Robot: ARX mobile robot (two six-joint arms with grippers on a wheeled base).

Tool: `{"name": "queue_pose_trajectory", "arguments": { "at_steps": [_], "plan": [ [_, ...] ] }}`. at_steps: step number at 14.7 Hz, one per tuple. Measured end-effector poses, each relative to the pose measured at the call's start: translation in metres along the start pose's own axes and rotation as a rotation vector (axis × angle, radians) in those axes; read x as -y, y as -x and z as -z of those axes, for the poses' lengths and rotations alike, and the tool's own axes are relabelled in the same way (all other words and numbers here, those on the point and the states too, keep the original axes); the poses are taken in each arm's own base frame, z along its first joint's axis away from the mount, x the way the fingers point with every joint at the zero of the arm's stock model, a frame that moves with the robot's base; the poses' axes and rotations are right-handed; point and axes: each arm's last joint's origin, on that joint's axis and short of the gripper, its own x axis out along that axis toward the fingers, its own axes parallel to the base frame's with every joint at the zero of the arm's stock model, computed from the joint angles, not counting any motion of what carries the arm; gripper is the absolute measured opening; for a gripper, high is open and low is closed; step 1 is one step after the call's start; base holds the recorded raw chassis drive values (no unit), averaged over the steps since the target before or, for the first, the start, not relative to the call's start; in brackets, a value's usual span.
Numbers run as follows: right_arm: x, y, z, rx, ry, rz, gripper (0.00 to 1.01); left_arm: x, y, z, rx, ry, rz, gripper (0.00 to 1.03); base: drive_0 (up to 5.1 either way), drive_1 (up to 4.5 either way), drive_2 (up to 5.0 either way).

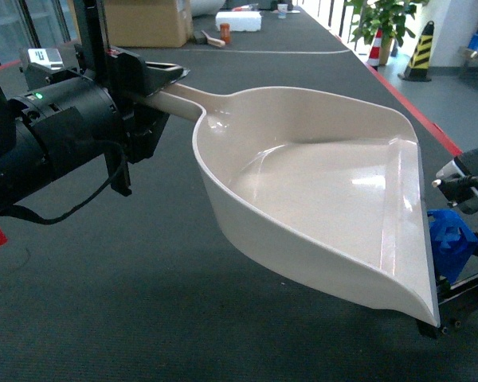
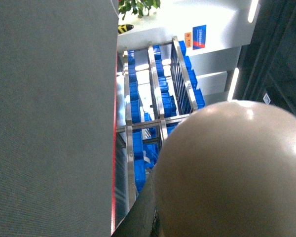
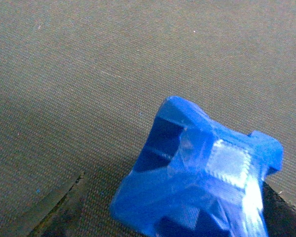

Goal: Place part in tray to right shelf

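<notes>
Clearly rigid and light, the part (image 1: 450, 243) sits between the closing right gripper (image 1: 462, 263) jaws; the left gripper (image 1: 147, 87) clamps the tray (image 1: 303, 183) handle, empty, held level.

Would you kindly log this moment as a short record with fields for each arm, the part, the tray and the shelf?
left gripper: shut on the tray handle, tray held above the floor
tray: beige scoop, empty inside
right gripper: closing on the blue part, beside the tray's front lip
part: outside the tray
right shelf: steel rack with blue crates, seen in left wrist view
</notes>
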Motion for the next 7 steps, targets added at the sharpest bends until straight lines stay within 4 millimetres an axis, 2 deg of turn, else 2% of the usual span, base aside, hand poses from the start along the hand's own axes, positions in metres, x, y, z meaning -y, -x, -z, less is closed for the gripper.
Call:
{"name": "queue_pose_trajectory", "arguments": {
  "at_steps": [1, 2, 6, 7],
  "plan": [
    [0.0003, -0.0035, 0.0, 0.002, -0.003, 0.009, 0.91, 0.0, 0.0, 0.0, 0.0, 0.0, 0.0, 0.15, 0.0, 0.0, 0.0],
    [-0.0003, -0.0093, -0.0008, 0.006, -0.012, 0.01, 0.82, 0.0, 0.0, 0.0, 0.0, 0.0, 0.0, 0.15, 0.0, 0.0, 0.0],
    [0.0004, -0.0123, -0.0016, 0.01, -0.032, 0.025, 0.62, 0.0, 0.0, 0.0, 0.0, 0.0, 0.0, 0.15, 0.0, 0.0, 0.0],
    [0.0017, -0.0086, -0.0028, 0.02, -0.038, 0.051, 0.51, 0.0, 0.0, 0.0, 0.001, 0.0, 0.0, 0.15, 0.0, 0.0, 0.0]
  ]
}}
